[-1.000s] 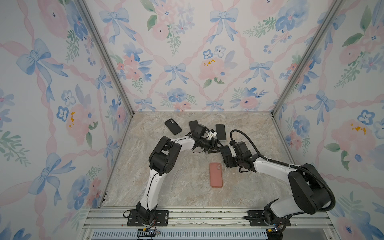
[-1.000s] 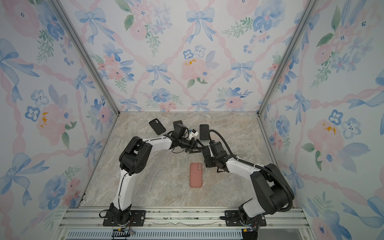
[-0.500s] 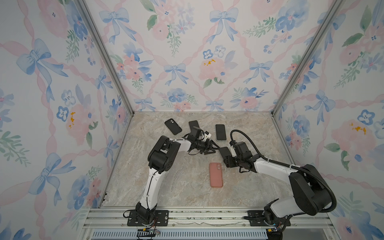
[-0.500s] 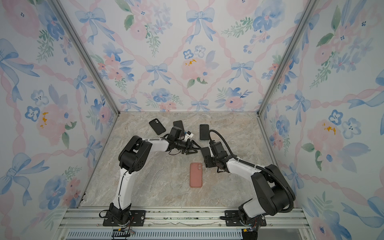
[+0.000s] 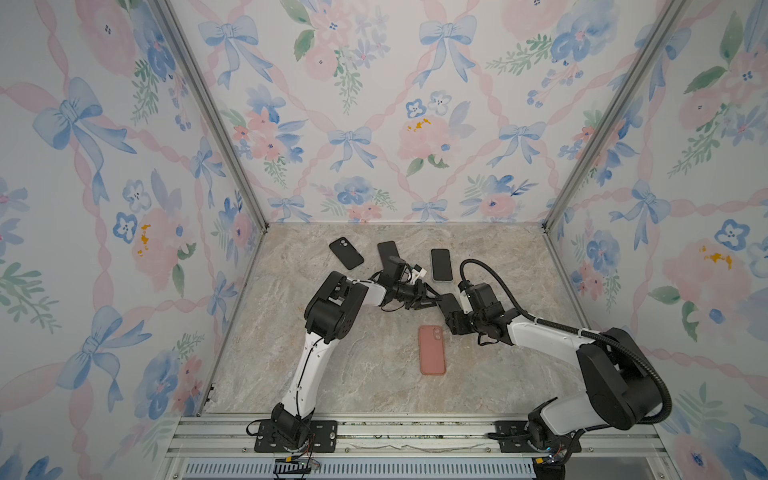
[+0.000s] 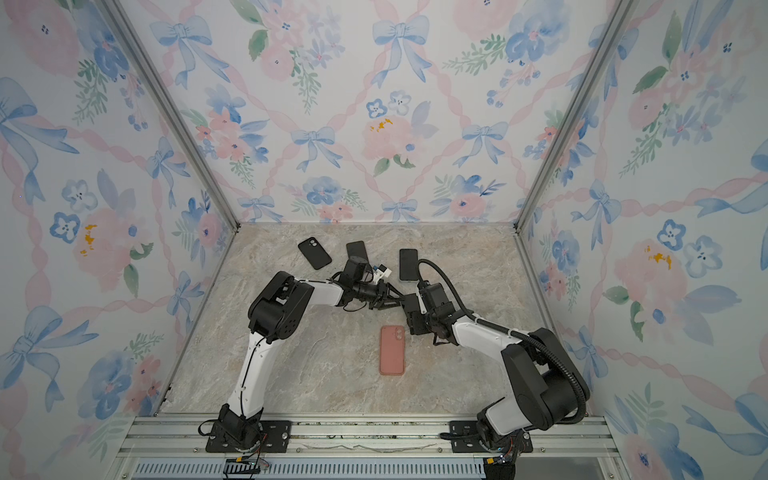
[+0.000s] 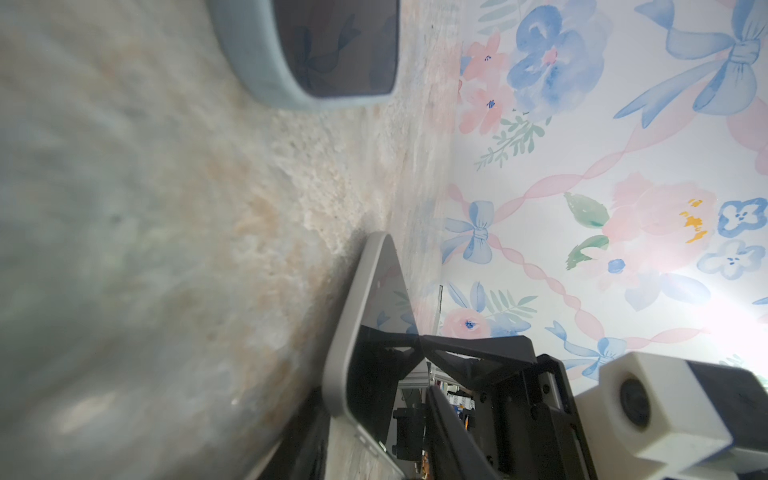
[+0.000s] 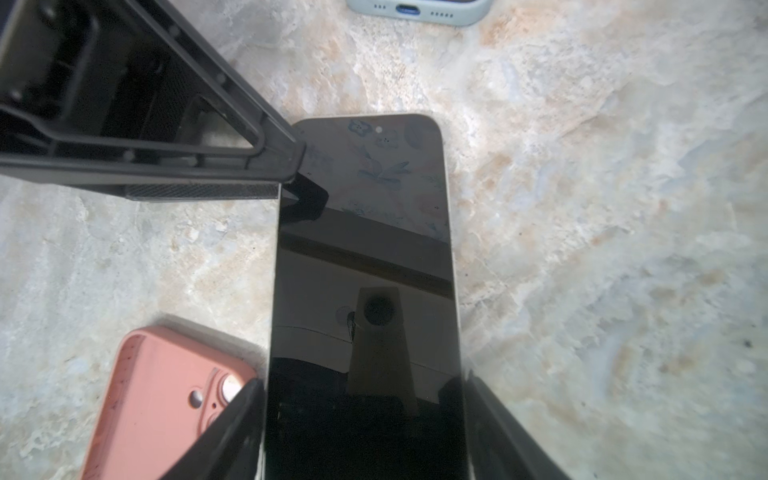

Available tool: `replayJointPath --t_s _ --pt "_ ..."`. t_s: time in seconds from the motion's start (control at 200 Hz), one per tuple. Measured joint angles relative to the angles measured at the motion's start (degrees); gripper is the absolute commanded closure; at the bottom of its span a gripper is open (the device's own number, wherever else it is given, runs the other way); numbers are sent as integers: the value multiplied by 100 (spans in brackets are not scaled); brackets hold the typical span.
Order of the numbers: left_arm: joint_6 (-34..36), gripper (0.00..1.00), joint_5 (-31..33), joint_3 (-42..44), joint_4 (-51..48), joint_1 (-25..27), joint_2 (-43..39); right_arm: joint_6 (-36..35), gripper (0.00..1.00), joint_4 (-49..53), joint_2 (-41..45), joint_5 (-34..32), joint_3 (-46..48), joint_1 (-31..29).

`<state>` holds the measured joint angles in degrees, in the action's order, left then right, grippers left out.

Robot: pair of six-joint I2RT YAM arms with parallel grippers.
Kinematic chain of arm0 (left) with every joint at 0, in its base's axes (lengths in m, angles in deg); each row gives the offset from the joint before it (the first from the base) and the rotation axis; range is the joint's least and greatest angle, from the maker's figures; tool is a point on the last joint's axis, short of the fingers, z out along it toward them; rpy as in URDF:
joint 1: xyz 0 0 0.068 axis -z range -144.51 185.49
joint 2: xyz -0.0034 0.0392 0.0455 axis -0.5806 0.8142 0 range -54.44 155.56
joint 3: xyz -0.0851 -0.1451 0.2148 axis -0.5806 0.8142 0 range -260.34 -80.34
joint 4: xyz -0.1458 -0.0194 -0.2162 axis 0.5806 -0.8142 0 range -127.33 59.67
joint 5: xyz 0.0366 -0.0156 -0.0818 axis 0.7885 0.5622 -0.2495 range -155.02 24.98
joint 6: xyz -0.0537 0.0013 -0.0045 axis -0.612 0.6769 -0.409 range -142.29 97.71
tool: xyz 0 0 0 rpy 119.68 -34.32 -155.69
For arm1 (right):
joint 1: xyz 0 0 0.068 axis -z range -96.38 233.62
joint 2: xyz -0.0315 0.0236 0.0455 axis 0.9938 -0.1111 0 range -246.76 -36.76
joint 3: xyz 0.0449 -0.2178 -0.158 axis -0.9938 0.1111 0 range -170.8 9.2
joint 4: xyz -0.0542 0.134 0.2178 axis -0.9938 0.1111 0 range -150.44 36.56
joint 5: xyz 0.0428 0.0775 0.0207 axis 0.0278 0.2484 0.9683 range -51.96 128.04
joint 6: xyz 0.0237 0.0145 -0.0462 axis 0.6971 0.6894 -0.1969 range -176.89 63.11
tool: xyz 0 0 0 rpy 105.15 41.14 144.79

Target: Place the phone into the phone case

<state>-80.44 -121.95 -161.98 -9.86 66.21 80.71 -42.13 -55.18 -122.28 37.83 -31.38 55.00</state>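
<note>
My right gripper point(image 8: 363, 395) is shut across the width of a phone point(image 8: 365, 232) with a black screen and pale edge, holding it low over the marble floor, screen up. In both top views that phone point(image 5: 449, 300) point(image 6: 411, 300) sits mid-floor. My left gripper point(image 7: 370, 415) point(image 5: 434, 300) stands at the phone's free end, one finger point(image 8: 249, 162) above the screen and one below it, and a gap shows at the screen. A salmon-pink phone case point(image 5: 432, 350) point(image 8: 166, 395) lies open side up just in front of the right gripper point(image 5: 453, 316).
At the back of the floor lie a phone in a pale blue case point(image 5: 441, 264) point(image 7: 257, 62), a dark phone point(image 5: 387, 249) partly under the left wrist, and a black case point(image 5: 346, 252). Flowered walls point(image 5: 124, 249) close in the left, back and right sides.
The left gripper's jaws have narrowed around the free end of the phone. The right gripper and the phone in it have stayed almost still.
</note>
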Motion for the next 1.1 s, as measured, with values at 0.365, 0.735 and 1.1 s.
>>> replayJointPath --t_s 0.365,0.735,1.1 --pt "-229 80 -15 -68 236 0 83 0 47 0 0 -22 0 -33" --pt "-306 93 -101 -68 293 0 90 28 44 55 0 -20 0 -35" --pt "-306 96 -127 -66 376 4 90 120 32 72 0 -26 0 -44"
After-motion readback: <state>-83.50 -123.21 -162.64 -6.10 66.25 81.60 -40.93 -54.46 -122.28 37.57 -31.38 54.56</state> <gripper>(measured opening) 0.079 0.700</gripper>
